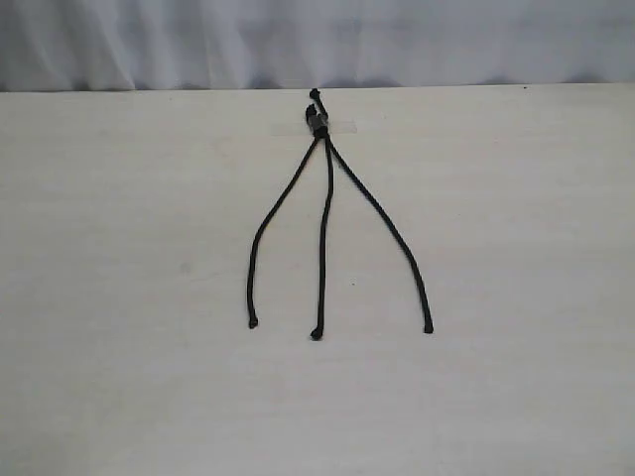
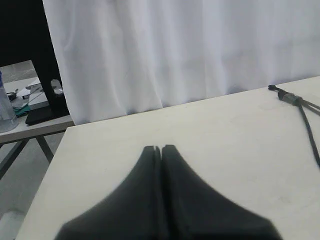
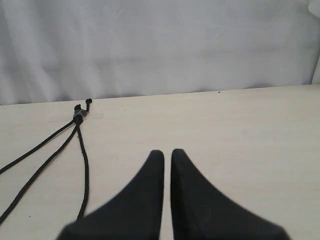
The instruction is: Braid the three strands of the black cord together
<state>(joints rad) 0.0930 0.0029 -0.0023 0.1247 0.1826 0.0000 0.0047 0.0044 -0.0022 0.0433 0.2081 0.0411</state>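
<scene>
Pale bench [image 1: 119, 297], white curtain [image 1: 317, 40] behind. Cord [image 1: 317, 124] taped near the far edge, mid-bench; strands [image 1: 323, 238] fan unbraided toward the near edge. My left gripper [image 2: 160, 148] clenched, empty; right gripper [image 3: 167, 152] nearly closed, empty.

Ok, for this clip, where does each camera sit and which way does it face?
Exterior: high, looking down the table at the black cord and its three strands; no robot parts show.
Left wrist: low over the table, facing the curtain; left gripper shut, cord at frame edge.
Right wrist: same facing; right gripper nearly shut, empty.
All three views show the cord's taped knot.
</scene>
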